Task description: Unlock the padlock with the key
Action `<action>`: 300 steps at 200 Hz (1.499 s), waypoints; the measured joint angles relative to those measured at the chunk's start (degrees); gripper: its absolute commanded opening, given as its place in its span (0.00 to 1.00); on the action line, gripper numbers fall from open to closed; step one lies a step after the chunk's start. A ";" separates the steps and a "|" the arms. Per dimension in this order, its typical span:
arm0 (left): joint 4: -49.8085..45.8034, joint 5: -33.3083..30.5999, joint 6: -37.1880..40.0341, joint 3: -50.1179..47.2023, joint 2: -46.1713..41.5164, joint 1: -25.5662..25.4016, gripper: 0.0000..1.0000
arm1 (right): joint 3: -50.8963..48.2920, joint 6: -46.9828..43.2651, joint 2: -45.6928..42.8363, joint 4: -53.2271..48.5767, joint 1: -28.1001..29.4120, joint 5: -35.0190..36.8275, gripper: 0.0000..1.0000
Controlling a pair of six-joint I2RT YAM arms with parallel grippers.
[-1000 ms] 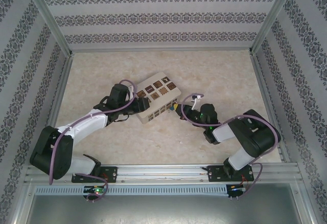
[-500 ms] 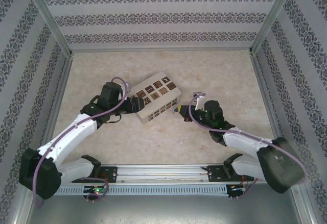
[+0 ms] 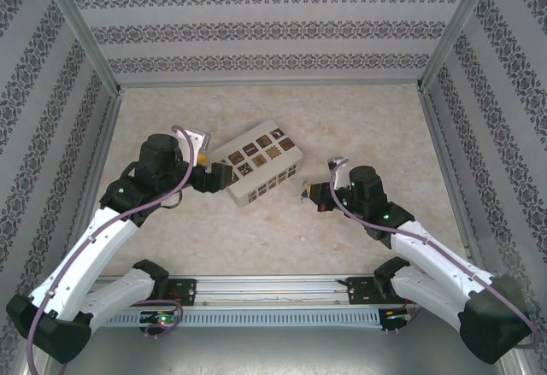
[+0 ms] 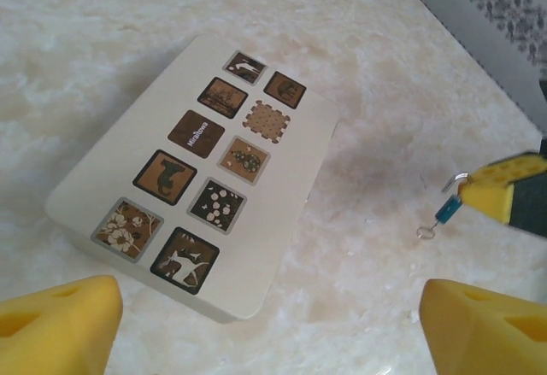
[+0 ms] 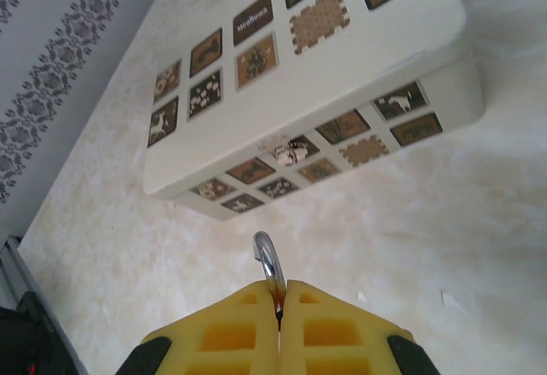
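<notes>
The left arm rises from its base and bends rightward, its claw (image 4: 269, 311) spread wide and empty at the left end of the cream box (image 4: 197, 170). The right arm stretches low and leftward over the tabletop (image 3: 367, 127). Its claw (image 5: 279, 294) is pinched shut on the padlock (image 4: 446, 211), near the box's right side but apart from it.

Overhead view looks down; both close wrist views share the cream box (image 4: 291, 157).
</notes>
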 measured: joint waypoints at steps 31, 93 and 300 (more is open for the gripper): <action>0.02 2.34 6.91 -0.96 -1.84 0.00 0.99 | 1.77 0.00 -2.67 -7.87 0.02 0.00 0.00; 2.84 2.75 17.05 -7.91 -1.70 0.00 0.99 | 5.16 0.02 -6.27 -22.80 1.99 0.04 0.00; 8.90 -11.80 20.87 -16.55 -1.03 -4.26 0.99 | 8.68 1.70 6.73 -33.99 12.92 2.89 0.00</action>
